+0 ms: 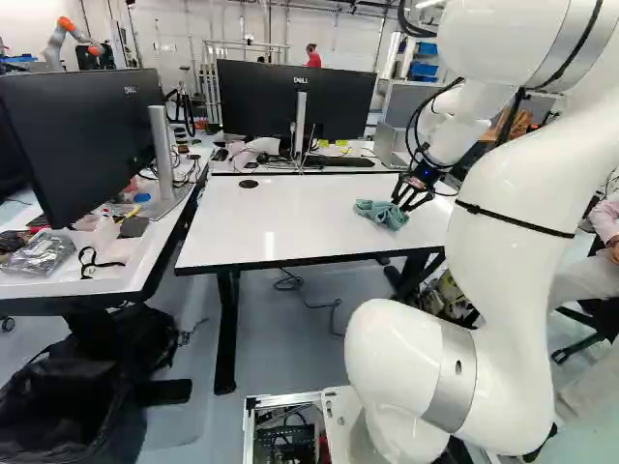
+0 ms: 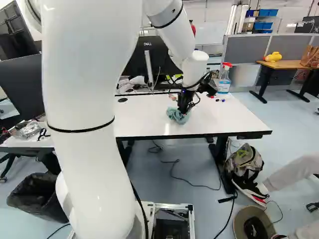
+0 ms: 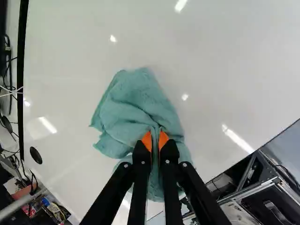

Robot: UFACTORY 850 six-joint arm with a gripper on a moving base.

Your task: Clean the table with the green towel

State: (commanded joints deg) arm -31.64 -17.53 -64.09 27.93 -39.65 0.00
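Observation:
My gripper point(image 1: 410, 193) reaches down over the white table point(image 1: 290, 217) in the left base view. Under its fingertips lies the green towel point(image 1: 382, 213), bunched up on the tabletop; the right base view shows the towel point(image 2: 178, 115) beneath the gripper too. In the wrist view the gripper point(image 3: 155, 140) is shut on the towel point(image 3: 136, 108), a fold pinched between the orange pads. Crumpled cloth spreads ahead of and around the fingers.
A spray bottle point(image 2: 225, 78) and small dark bits point(image 2: 220, 99) stand on the table's far right part. Beyond the table is a monitor point(image 1: 295, 101); a cluttered side desk point(image 1: 92, 261) adjoins at left. Another robot point(image 1: 70, 41) is far back.

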